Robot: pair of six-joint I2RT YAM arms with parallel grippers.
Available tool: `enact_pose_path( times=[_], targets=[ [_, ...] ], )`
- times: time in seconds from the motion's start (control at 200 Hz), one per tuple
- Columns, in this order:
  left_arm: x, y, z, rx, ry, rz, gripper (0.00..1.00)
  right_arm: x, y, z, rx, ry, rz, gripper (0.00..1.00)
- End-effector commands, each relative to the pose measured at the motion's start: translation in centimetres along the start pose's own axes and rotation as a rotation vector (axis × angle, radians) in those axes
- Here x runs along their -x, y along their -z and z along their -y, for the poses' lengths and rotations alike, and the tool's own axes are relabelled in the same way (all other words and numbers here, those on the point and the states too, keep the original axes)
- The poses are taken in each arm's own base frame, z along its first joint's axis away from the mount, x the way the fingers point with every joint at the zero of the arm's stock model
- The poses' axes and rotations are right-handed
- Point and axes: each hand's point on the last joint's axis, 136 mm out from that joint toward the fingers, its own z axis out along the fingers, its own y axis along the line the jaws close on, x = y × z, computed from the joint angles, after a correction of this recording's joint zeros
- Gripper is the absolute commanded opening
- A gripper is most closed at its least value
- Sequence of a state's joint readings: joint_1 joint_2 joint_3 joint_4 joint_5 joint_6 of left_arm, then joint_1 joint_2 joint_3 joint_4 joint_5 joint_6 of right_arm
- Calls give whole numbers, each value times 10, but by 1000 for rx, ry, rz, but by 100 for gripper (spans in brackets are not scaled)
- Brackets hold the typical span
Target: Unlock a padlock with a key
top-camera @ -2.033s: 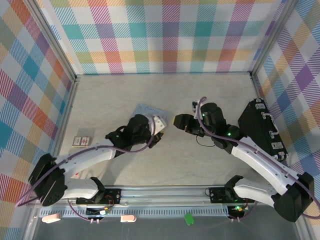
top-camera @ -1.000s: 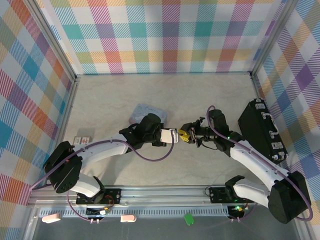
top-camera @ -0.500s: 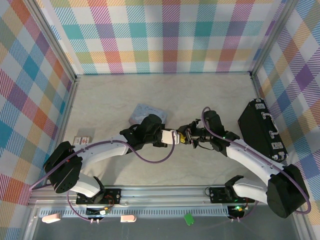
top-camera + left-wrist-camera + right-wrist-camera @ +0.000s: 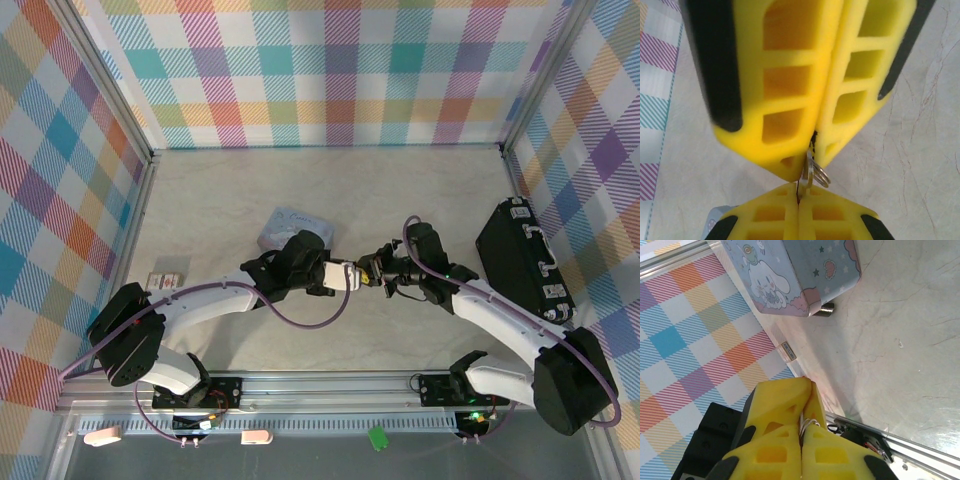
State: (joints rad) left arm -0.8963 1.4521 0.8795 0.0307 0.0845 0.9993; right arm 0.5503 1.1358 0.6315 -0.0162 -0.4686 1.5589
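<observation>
1. Two seconds ago the arms were apart. The left gripper (image 4: 352, 275), which was then over the pale-blue tin (image 4: 285, 225), and the right gripper (image 4: 371, 270) are now meeting tip to tip above the middle of the surface (image 4: 400, 190). They are barely shifting over the last half second.
2. The key (image 4: 809, 172) is bridging the small gap between the two sets of tips. It is showing as a thin, flat sliver of grey metal, edge-on in the left wrist view, with a small wire ring (image 4: 822, 176) looping off beside it.
3. The left gripper's fingers (image 4: 765, 220) are pressing flat together, and the key's lower end is slipping into their seam.
4. The right gripper's fingers (image 4: 780, 85) are pressing together too. A dark sliver is showing in their seam just above the key, but I cannot tell what it is.
5. In the right wrist view the tin is lying on the surface beyond the tips.
</observation>
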Motion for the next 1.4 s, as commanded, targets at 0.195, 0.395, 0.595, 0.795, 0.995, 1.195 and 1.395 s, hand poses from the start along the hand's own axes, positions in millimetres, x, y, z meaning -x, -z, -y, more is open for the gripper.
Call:
enact_pose_path(
  times=[0.195, 0.395, 0.595, 0.795, 0.995, 1.195, 1.395],
  targets=[
    [27, 51, -24, 144, 287, 220, 27, 20, 15, 9, 24, 76, 133, 0],
    [4, 107, -64, 284, 862, 316, 30, 27, 23, 1, 62, 253, 196, 0],
    [-53, 120, -57, 322, 1303, 184, 29, 26, 19, -4, 124, 357, 187, 0],
    [-96, 118, -25, 362, 1443, 61, 42, 27, 16, -1, 118, 392, 193, 0],
    [-128, 103, -10, 332, 1577, 30, 51, 26, 10, 0, 112, 400, 182, 0],
    [-155, 80, 7, 281, 1673, 18, 56, 24, 7, 1, 105, 412, 180, 0],
    [-173, 55, 13, 257, 1708, -11, 56, 23, 3, 0, 98, 407, 165, 0]
  ],
)
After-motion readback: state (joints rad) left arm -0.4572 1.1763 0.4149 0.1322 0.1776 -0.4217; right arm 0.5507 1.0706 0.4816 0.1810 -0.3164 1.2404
